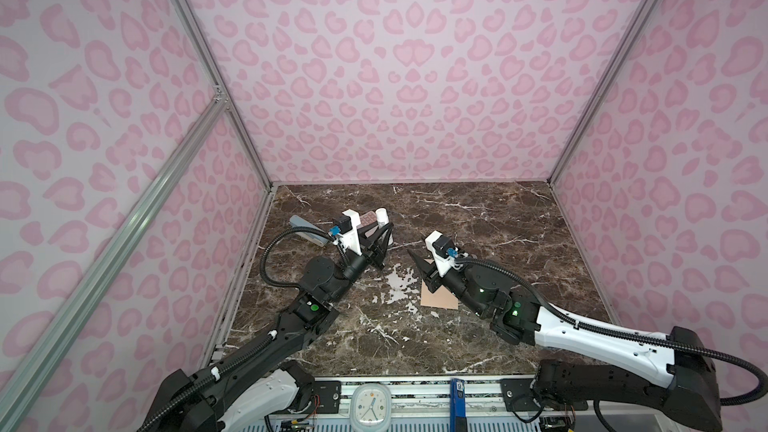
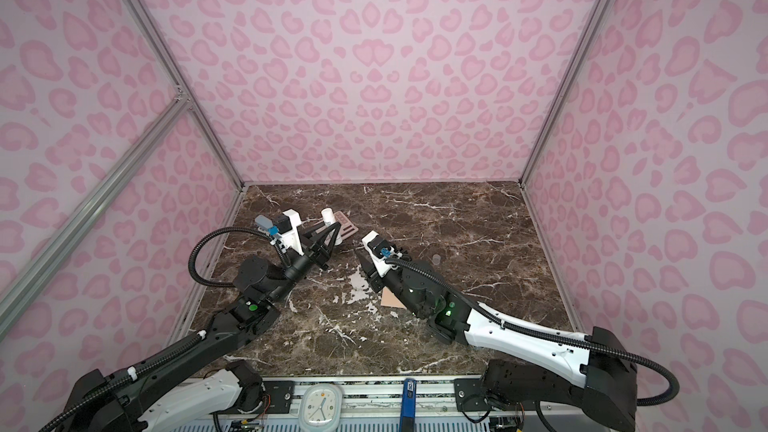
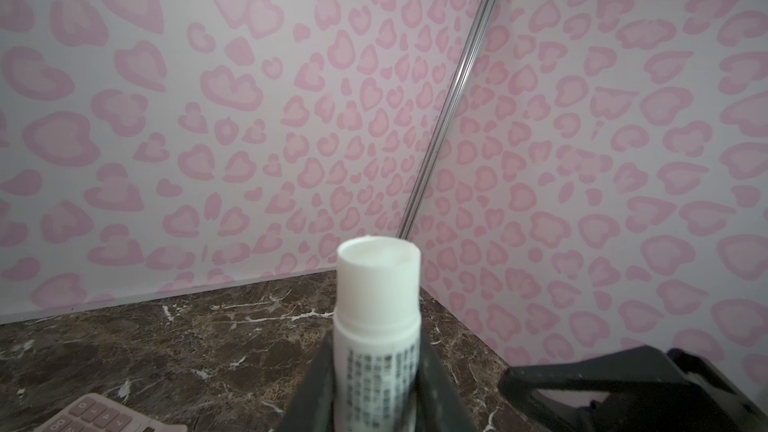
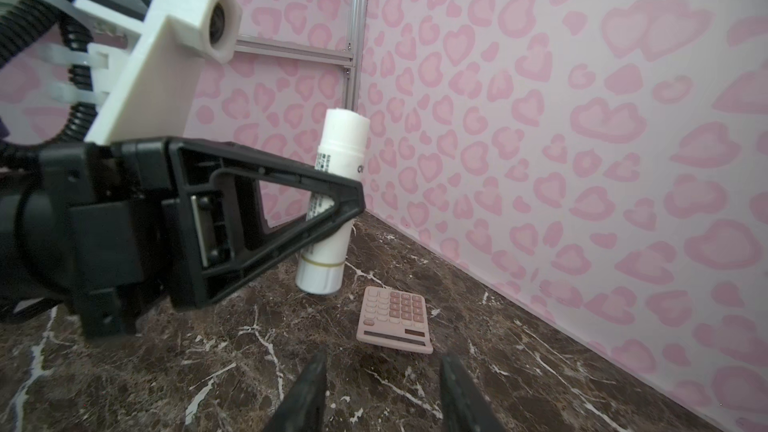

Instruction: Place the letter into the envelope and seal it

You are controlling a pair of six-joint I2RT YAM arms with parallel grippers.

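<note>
Soft, even light; edges bow outward; close parts blur in wrist views.

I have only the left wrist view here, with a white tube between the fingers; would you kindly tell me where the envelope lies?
Observer: The envelope lies flat on the table, partly hidden under the right arm, nearer the robot's base than your white tube.
Operator: Thank you. Is the right end effector carrying anything?
Observer: No; the right wrist view shows its fingers apart with nothing between them.
</note>
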